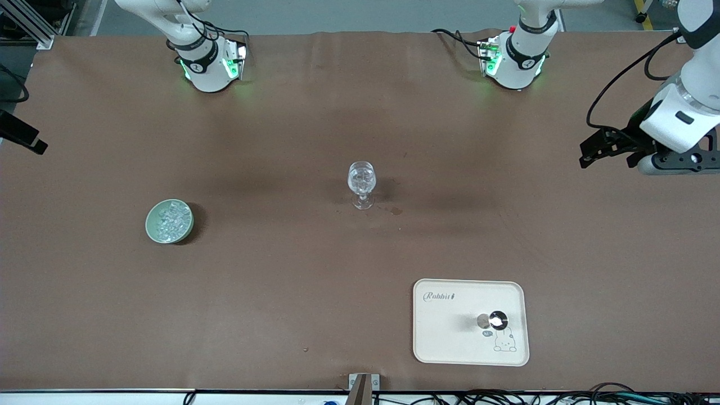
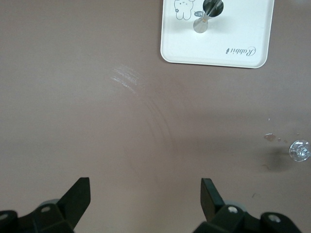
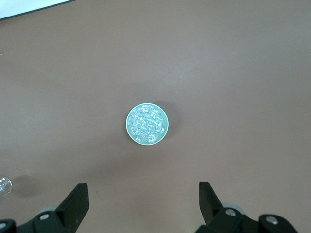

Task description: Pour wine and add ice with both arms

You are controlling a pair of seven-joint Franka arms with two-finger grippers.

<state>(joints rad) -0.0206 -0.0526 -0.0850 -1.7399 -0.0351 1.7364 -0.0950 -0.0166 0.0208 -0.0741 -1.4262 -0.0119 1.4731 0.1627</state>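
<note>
A clear stemmed glass [image 1: 361,184] stands upright mid-table, glinting inside; its rim also shows in the left wrist view [image 2: 300,150]. The ice [image 1: 170,218] is a heap of small clear cubes in a pale green bowl [image 1: 151,225], toward the right arm's end, and also shows in the right wrist view [image 3: 147,125]. No wine shows in any view. My left gripper [image 1: 588,154] hangs open and empty, high over its own end of the table, with black fingers [image 2: 80,194] spread wide. My right gripper [image 1: 25,138], at the other end, is open and empty too, high above the bowl [image 3: 131,131].
A cream tray [image 1: 450,337] with a rabbit drawing lies near the front edge toward the left arm's end [image 2: 243,34]. On it stands a small dark and silver object [image 1: 497,319]. A small wet spot [image 1: 395,211] marks the brown cloth beside the glass.
</note>
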